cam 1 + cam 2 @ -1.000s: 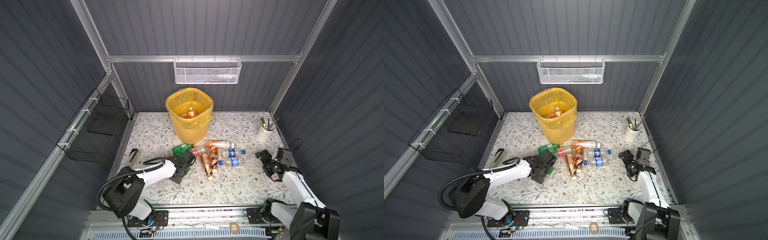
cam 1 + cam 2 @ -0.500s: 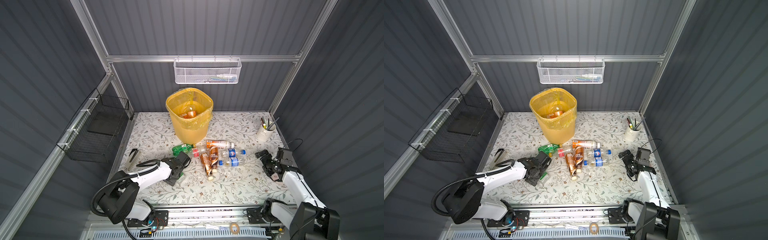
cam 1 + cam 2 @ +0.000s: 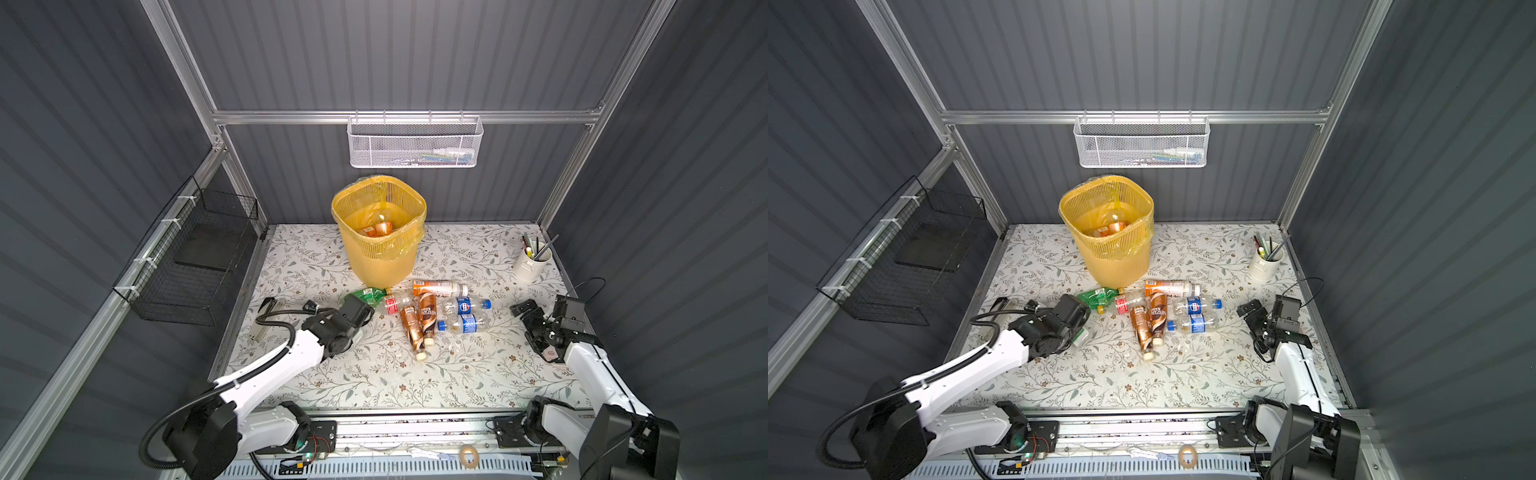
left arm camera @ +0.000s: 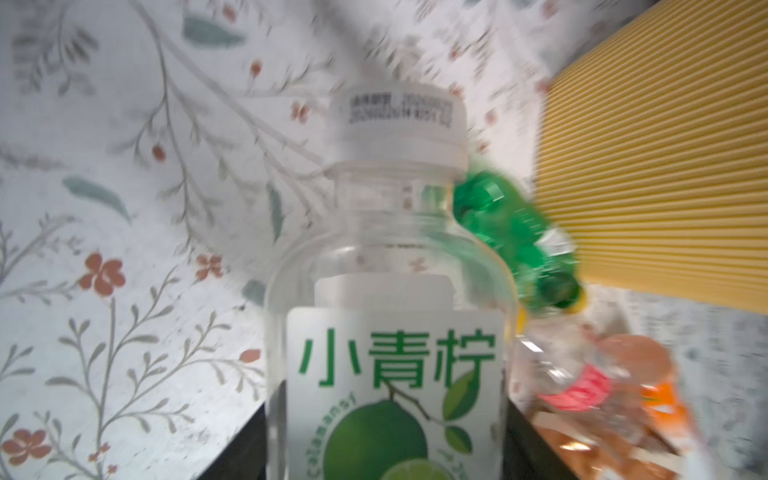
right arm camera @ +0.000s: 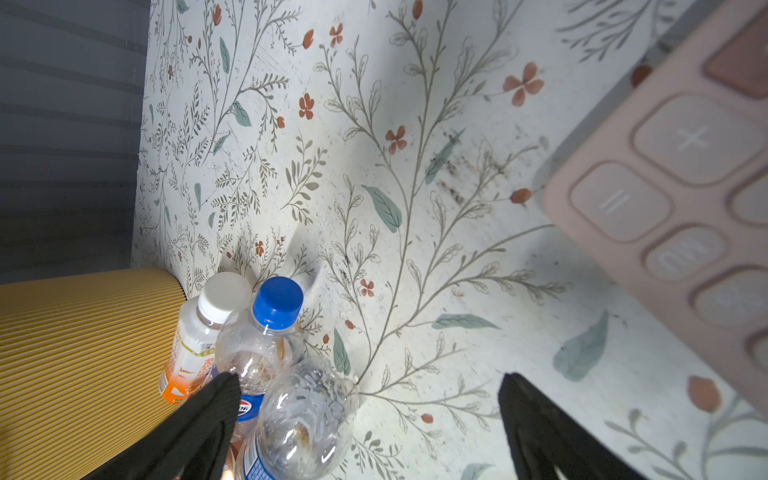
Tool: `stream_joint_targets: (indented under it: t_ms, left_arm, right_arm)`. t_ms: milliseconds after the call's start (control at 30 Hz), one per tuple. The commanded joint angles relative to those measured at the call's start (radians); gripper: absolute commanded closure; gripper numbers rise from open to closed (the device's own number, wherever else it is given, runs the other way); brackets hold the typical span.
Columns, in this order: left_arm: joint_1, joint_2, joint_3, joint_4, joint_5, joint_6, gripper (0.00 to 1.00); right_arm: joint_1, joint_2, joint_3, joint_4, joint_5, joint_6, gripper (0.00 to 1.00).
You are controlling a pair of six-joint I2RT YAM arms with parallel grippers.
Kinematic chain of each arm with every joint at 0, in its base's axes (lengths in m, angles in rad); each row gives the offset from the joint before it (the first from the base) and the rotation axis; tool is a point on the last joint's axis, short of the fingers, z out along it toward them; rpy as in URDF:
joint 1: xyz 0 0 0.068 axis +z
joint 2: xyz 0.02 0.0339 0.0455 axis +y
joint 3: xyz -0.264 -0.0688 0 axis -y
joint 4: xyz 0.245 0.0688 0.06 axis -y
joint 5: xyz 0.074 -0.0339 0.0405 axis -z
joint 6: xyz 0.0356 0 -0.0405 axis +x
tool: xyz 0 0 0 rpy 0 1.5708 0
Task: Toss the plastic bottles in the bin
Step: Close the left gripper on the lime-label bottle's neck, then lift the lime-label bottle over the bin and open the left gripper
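— Where does the left tool (image 4: 386, 405) stand?
— Its dark fingers (image 4: 249, 444) sit against both sides of the lime-label bottle (image 4: 390, 357), around the labelled body, white cap pointing away. The jaws look narrowed onto it. Whether the bottle is clear of the bench (image 3: 457, 374) cannot be told.
— And around it?
— The green bottle (image 3: 365, 294) lies just beside it, with the pile (image 3: 432, 311) beyond, all at the foot of the bin (image 3: 382, 257), which holds a few bottles.
— Risks?
— Thin, smooth plastic may buckle and squirt out. The bin is tall, so a low carry could strike its wall and tip it. The right tool (image 5: 370, 380) gapes wide and empty, well apart.
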Motion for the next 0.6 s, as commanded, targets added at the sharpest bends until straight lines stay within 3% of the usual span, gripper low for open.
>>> stream_joint_targets:
  t_ms: [0, 167, 233, 300, 367, 433, 467, 500, 567]
  left_arm:
    - [0.006, -0.093, 0.116, 0.031, -0.214, 0.259, 0.51]
    - [0.006, -0.081, 0.331, 0.249, -0.316, 0.722, 0.53]
    - [0.009, -0.042, 0.393, 0.418, -0.278, 0.916, 0.52]
    - [0.029, 0.038, 0.487, 0.494, -0.191, 1.026, 0.52]
    - [0.078, 0.169, 0.653, 0.467, -0.021, 1.076, 0.50]
    - [0.139, 0.345, 0.870, 0.335, 0.202, 1.081, 0.47]
    - [0.151, 0.425, 0.970, 0.258, 0.261, 1.064, 0.43]
    - [0.155, 0.500, 1.069, 0.182, 0.302, 1.055, 0.34]
    - [0.155, 0.577, 1.183, 0.094, 0.310, 1.040, 0.19]
  right_arm:
    - [-0.003, -0.016, 0.018, 0.003, -0.002, 0.006, 0.01]
    - [-0.004, -0.029, 0.015, 0.040, -0.019, 0.025, 0.01]
    - [-0.003, -0.034, 0.016, 0.053, -0.066, 0.036, 0.01]
    - [-0.002, -0.039, 0.017, 0.061, -0.078, 0.043, 0.01]
    - [-0.001, -0.045, 0.014, 0.073, -0.091, 0.049, 0.01]
    - [-0.001, -0.049, 0.008, 0.095, -0.109, 0.058, 0.01]
    - [0.000, -0.049, 0.011, 0.095, -0.115, 0.058, 0.01]
    - [0.000, -0.051, 0.017, 0.084, -0.116, 0.050, 0.01]
    - [0.000, -0.061, 0.031, 0.055, -0.114, 0.033, 0.01]
